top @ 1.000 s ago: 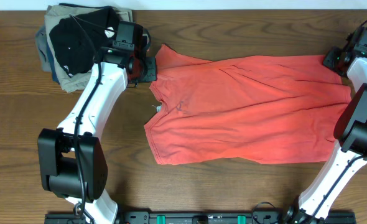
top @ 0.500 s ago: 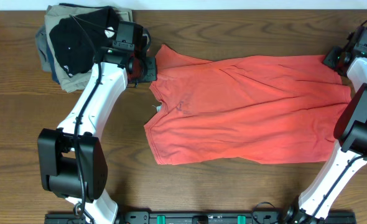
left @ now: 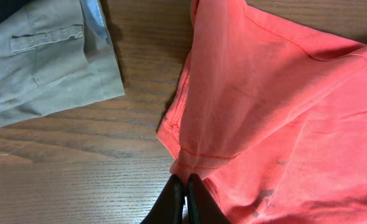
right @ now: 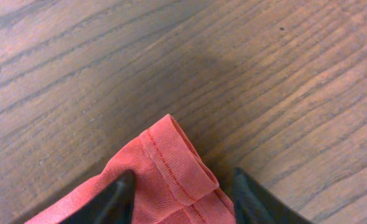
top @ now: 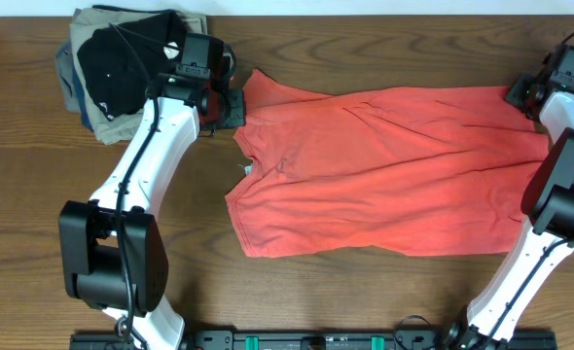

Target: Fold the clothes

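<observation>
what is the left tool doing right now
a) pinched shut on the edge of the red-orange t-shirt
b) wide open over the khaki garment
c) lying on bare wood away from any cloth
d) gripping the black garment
a: in the left wrist view the left tool has its fingers pressed together on the hemmed edge of the red-orange T-shirt, while the khaki garment lies apart from it across bare wood.

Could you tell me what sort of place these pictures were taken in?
Most likely a robotics lab bench set up for folding laundry: a wooden table, two white robot arms at it, a red-orange T-shirt spread out, and a pile of folded garments.
</observation>
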Robot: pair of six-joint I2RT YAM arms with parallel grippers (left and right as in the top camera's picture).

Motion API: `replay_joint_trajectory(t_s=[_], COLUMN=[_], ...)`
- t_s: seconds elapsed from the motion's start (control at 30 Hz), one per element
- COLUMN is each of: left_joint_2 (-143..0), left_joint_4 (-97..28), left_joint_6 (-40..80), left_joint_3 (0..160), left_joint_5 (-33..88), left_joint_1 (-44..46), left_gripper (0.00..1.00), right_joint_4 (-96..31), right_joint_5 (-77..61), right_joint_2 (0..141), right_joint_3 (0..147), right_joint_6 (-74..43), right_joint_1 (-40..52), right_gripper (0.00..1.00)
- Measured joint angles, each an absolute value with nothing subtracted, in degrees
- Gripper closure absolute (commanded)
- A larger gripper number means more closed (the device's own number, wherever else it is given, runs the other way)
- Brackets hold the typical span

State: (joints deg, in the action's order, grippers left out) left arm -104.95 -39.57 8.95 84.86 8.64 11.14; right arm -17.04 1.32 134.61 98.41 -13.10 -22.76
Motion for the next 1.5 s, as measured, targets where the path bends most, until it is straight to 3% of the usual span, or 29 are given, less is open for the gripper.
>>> replay_joint_trajectory(t_s=[0.5,1.27,1.5], left_joint_2=[-104.9,-104.7,-98.9], left_joint_4=[-39.2,-37.0,-38.2], left_joint_6=[9.0,9.0,9.0], left_joint_3=[84.9,84.9,84.9], left_joint_5=[8.6,8.6,8.7], left_joint_1=[11.2,11.1,11.2], left_gripper=[0.94,0.94,0.94], right_joint_4=[-17.3,-22.6,-26.0], right_joint_5=[1.5,1.5,1.5], right_joint_2=[134.6,133.6,128.0], right_joint_3=[98.4,99.6,99.6], right_joint_6=[-13.1,-13.7,-14.7], right_joint_1=[-23.8,-23.9,-24.4], right_gripper=[0.98,0.99,0.99])
